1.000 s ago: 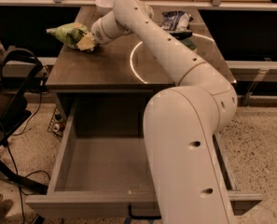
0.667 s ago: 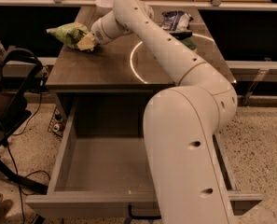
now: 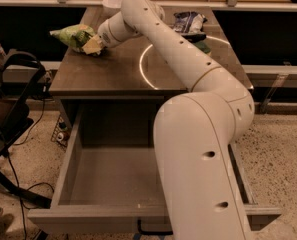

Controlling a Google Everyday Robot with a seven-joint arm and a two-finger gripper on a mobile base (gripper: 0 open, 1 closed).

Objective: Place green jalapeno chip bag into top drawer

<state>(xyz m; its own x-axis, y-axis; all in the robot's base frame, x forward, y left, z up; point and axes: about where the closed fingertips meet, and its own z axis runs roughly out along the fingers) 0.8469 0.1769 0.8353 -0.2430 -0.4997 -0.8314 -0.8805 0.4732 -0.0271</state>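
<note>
The green jalapeno chip bag (image 3: pixel 69 34) lies crumpled at the back left of the dark counter top (image 3: pixel 113 74). My gripper (image 3: pixel 92 45) is at the bag's right end, low on the counter and touching it; my arm reaches it from the right across the counter. The top drawer (image 3: pixel 98 219) stands pulled out wide below the counter, its grey-brown box bare inside. Its small black handle (image 3: pixel 152 230) shows at the bottom edge. My arm's big white link hides the drawer's right half.
A dark blue-and-silver bag (image 3: pixel 188 21) lies at the counter's back right with a green item (image 3: pixel 204 47) just in front of it. A white bowl (image 3: pixel 112 3) stands at the back. A black chair and cables (image 3: pixel 8 109) are to the left on the floor.
</note>
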